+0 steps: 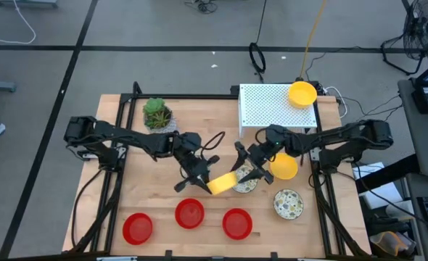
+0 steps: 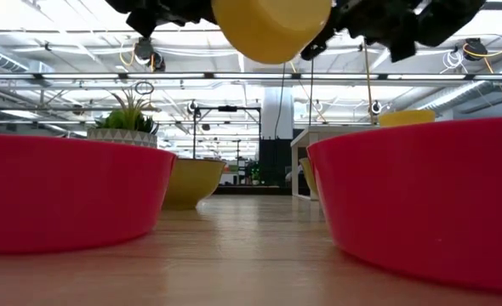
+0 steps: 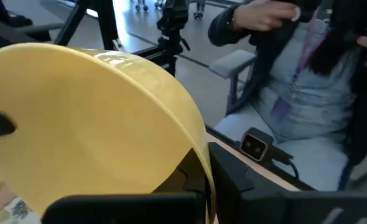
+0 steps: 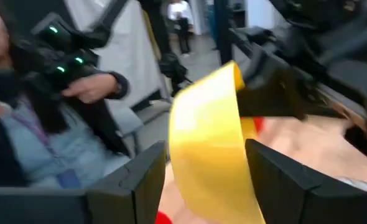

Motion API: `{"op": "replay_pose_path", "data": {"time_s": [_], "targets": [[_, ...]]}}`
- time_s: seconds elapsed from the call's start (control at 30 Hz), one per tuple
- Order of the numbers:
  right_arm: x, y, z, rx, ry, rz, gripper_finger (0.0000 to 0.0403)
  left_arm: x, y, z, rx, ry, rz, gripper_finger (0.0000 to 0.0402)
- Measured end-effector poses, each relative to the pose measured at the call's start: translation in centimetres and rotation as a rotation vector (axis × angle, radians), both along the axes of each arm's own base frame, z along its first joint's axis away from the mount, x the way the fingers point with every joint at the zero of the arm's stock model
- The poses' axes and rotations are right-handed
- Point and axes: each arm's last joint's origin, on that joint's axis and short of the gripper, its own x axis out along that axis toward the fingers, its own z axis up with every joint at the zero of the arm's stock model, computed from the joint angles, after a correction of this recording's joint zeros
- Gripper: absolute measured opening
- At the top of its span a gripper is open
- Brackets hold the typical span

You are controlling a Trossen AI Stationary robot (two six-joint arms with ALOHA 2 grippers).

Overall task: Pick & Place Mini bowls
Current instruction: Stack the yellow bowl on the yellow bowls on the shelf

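From above, your left end effector (image 1: 203, 177) is clamped on the rim of a yellow mini bowl (image 1: 222, 182), tilted and held off the table (image 1: 156, 203) near its middle. Your right end effector (image 1: 249, 161) sits just beside it with fingers apart, above a speckled bowl (image 1: 245, 184). Three red bowls (image 1: 189, 213) stand in a row along the near edge, a second speckled bowl (image 1: 288, 204) to their right, another yellow bowl (image 1: 284, 166) under the right arm, and one more (image 1: 302, 93) on the white perforated rack (image 1: 272, 107). The potted plant (image 1: 156, 113) is well clear.

At table level the held bowl (image 2: 270, 27) hangs high, smooth and matte underneath, between two glossy red bowls (image 2: 68, 189).

Your left wrist view shows the bowl's shallow, thin-walled inside (image 3: 90, 124); a seated person is beyond the table.

In your right wrist view the rim (image 4: 211, 143) stands edge-on between the open fingers (image 4: 277, 174).

This looks like a handover, or a placement beside the red row: level the bowl first, keep the pinch deep on that slick thin rim, and don't release until it is supported
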Motion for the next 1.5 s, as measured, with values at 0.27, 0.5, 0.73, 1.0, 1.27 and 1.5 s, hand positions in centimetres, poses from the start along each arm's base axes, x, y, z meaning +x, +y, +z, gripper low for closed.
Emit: {"op": "replay_pose_path", "data": {"time_s": [0.27, 0.5, 0.73, 1.0, 1.27, 1.5], "targets": [[1.5, 0.7, -0.4, 0.029, 0.004, 0.203, 0.0180, 0.1, 0.5, 0.4, -0.012, -0.025, -0.035, 0.0017], [1.8, 0.8, -0.8, 0.007, -0.022, 0.213, 0.0107, 0.0, 0.5, 0.2, 0.012, -0.034, -0.055, 0.0006], [1.7, 1.0, -0.9, 0.016, -0.007, 0.255, 0.0010, 0.1, 0.5, 0.3, 0.021, -0.040, -0.020, 0.0053], [1.6, 1.0, -1.1, 0.030, 0.025, 0.270, 0.0002, 0.2, -0.4, 0.3, 0.038, -0.009, 0.079, 0.0138], [1.7, -0.1, -1.1, 0.090, 0.095, 0.200, 0.0000, 0.5, -1.0, 0.3, 0.059, 0.018, 0.240, 0.0244], [1.6, -2.4, -1.8, 0.216, 0.278, 0.112, 0.0000, 0.7, -0.6, 0.6, 0.078, 0.039, 0.555, 0.0311]]}}
